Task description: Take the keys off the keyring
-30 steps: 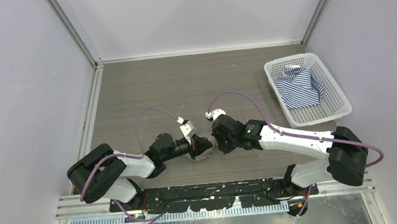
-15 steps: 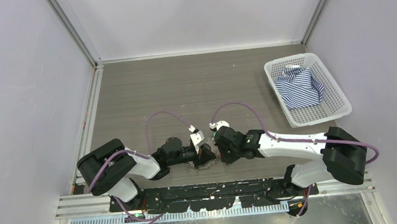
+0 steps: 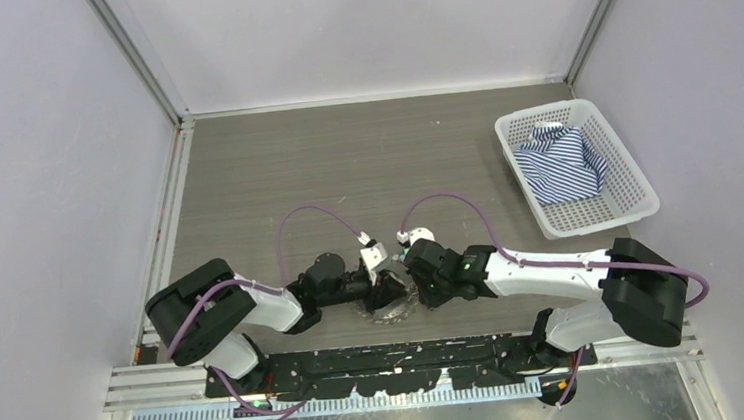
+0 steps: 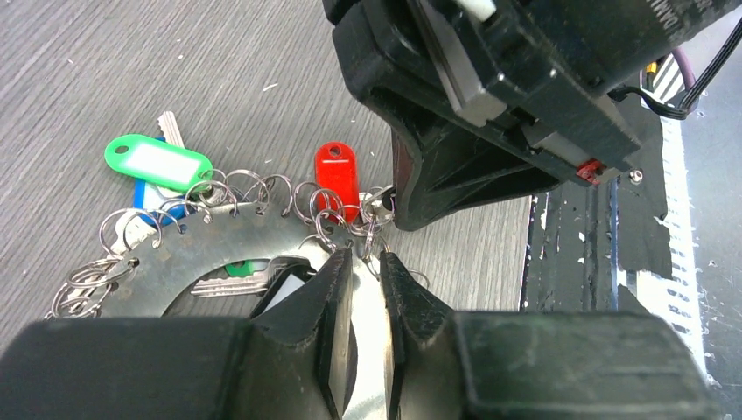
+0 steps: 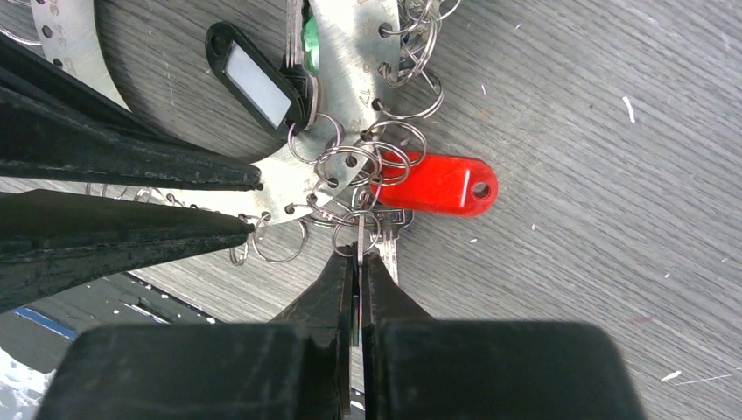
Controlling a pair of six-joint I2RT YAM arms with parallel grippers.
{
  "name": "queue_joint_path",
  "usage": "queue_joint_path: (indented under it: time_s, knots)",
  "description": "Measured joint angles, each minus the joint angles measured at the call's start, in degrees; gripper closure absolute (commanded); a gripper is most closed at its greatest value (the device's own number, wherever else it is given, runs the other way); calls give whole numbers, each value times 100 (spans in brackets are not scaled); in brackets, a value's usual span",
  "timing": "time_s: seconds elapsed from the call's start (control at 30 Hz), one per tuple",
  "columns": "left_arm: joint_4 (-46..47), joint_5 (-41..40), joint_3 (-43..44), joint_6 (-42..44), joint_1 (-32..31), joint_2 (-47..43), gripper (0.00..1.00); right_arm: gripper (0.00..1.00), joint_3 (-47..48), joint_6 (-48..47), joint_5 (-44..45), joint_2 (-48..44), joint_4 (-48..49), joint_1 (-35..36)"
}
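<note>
The keyring (image 3: 389,311) is a flat silvery ring plate hung with many small split rings, lying near the table's front edge. In the left wrist view (image 4: 219,249) it carries a green tag (image 4: 157,162), a red tag (image 4: 337,171) and a silver key (image 4: 229,282). My left gripper (image 3: 386,287) (image 4: 367,261) is partly open at the plate's rim. My right gripper (image 3: 416,285) (image 5: 359,255) is shut on a thin silver key held edge-on, beside the red tag (image 5: 433,185) and another silver key (image 5: 388,252). A black tag (image 5: 254,79) lies inside the plate's opening.
A white basket (image 3: 637,184) holding a striped blue-and-white shirt (image 3: 560,163) stands at the back right. The black base rail (image 3: 390,364) runs just beyond the table's front edge, close to the keyring. The left fingers (image 5: 131,166) show in the right wrist view.
Both grippers have shifted toward the front edge, taking the keyring along. The ring now shows more fully below the grippers.
</note>
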Motion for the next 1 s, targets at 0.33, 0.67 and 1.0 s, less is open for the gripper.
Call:
queue_joint_path:
  time_s: [0.33,0.67,1.0]
  knots:
    - [129,245,348,24,0,433,85,99,-92,46,85,-240,39,0]
    - [496,573,391,20,0,857,84,99,-116,48,144,-374,59,0]
    - [581,684,520,22,0,879,84,99,-116,44,144,-374,57,0]
